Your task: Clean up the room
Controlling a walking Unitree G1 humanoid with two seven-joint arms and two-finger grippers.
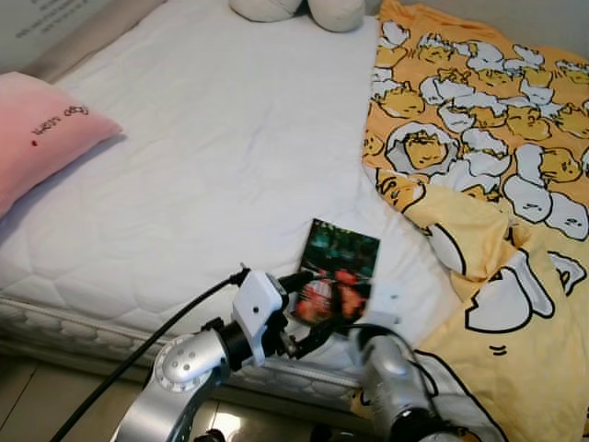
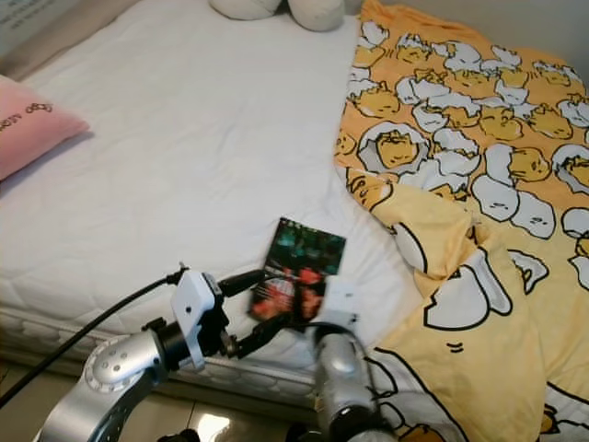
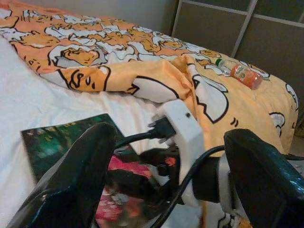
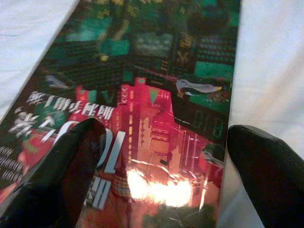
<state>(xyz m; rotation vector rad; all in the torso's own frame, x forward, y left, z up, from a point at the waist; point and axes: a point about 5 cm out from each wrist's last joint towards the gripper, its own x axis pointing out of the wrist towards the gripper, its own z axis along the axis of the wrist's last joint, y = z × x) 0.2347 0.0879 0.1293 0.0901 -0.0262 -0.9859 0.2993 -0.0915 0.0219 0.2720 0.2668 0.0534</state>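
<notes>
A book (image 1: 342, 250) with a dark green and red cover lies flat on the white mattress (image 1: 212, 175), near its front edge. My left gripper (image 1: 318, 304) reaches in from the left at the book's near end, open, its two black fingers spread one above the other. My right gripper (image 4: 164, 142) hovers just over the lower half of the cover, open, with a fingertip (image 4: 71, 171) toward each side of the book (image 4: 156, 71). In the left wrist view, the right wrist's white housing (image 3: 183, 128) sits between the left fingers (image 3: 80, 175), above the book (image 3: 52, 140).
A yellow duvet (image 1: 497, 157) with an egg cartoon print covers the right side of the bed and hangs over its front edge. A pink pillow (image 1: 41, 133) lies at far left and pale cushions (image 1: 294, 9) at the head. An orange bottle (image 3: 240, 72) rests on the duvet.
</notes>
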